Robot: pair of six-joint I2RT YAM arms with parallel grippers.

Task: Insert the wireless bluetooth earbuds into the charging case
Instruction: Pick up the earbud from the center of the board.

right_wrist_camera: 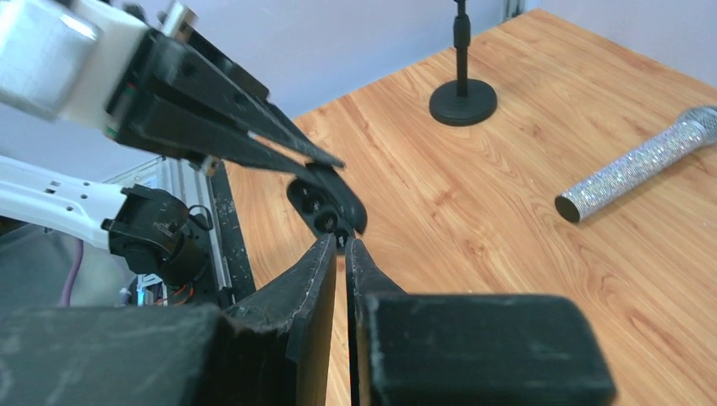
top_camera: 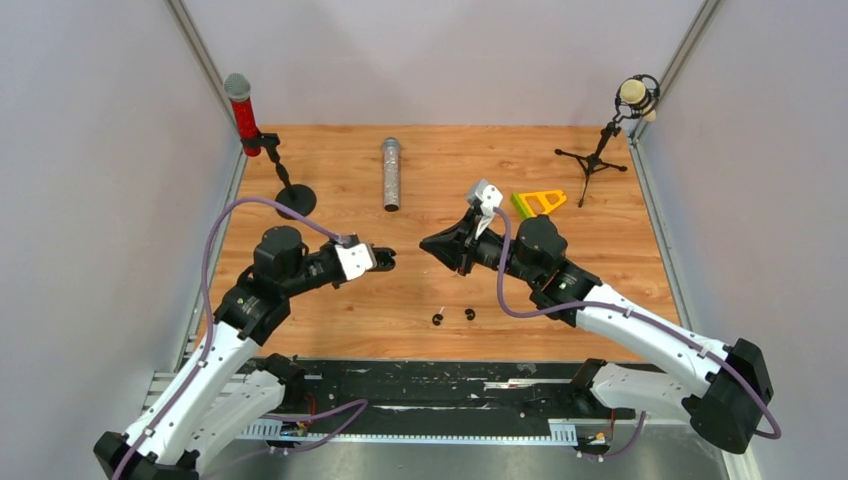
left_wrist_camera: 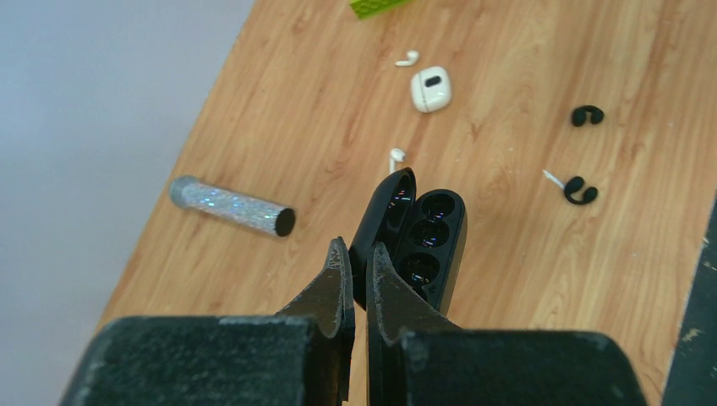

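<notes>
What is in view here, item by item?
table: one, wood, throughout
black case: one, black, open, above table
white case: one, white, on table
white earbuds: two, white, near white case
black earbuds: two, black, on table
sliver: one, white, beside black earbud
glitter microphone: one, silver, lying at back
stand microphone: one, red, back left
tripod microphone: one, pale, back right
triangle: one, green-yellow, back right
left gripper: one, black, shut on black case
right gripper: one, black, at black case, grip unclear
</notes>
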